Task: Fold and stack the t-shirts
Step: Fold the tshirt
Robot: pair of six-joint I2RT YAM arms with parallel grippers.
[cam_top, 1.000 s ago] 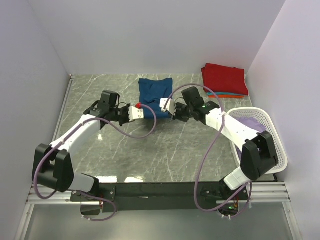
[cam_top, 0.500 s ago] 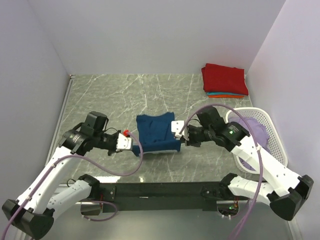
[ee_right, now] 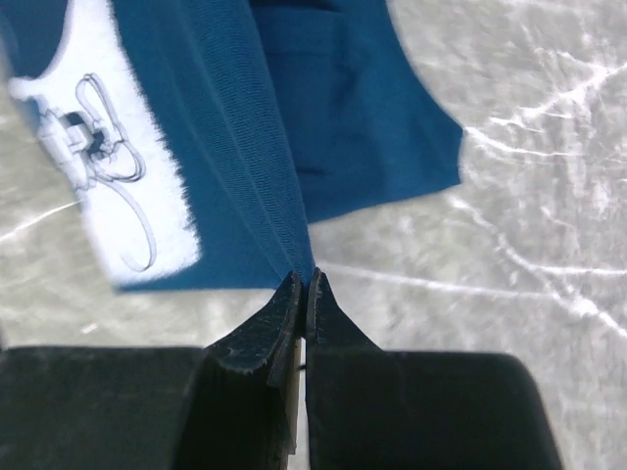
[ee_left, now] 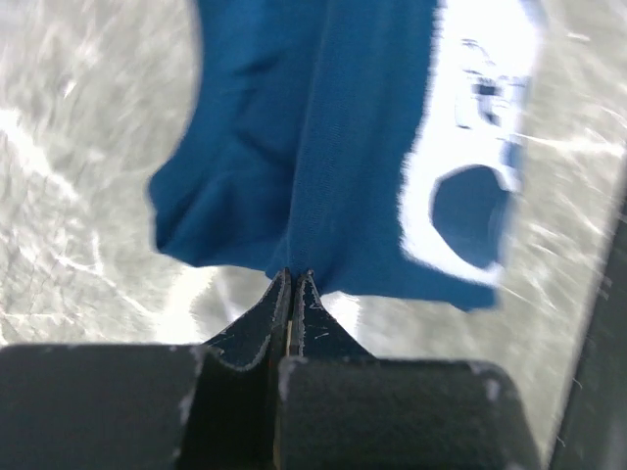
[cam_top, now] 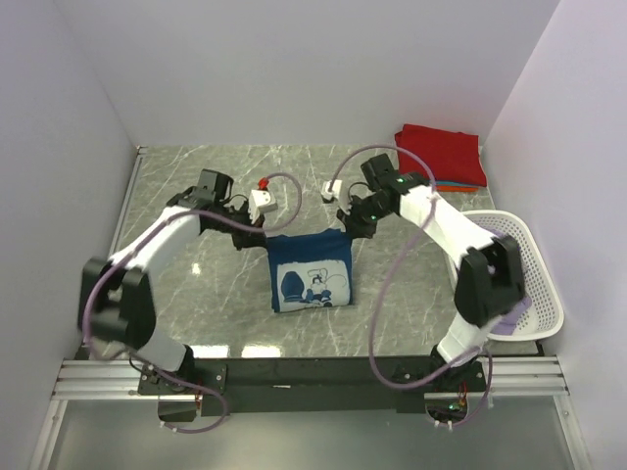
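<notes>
One purple garment in basket

Both arms stretch away from the near edge and angle inward toward the middle, the left claw and right claw level with each other and apart, each pinched tight on an upper corner of the blue t-shirt.

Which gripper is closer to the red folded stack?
Right. The right gripper pinches the blue t-shirt's corner toward the red stack; the left gripper pinches the opposite corner, farther away.
</notes>
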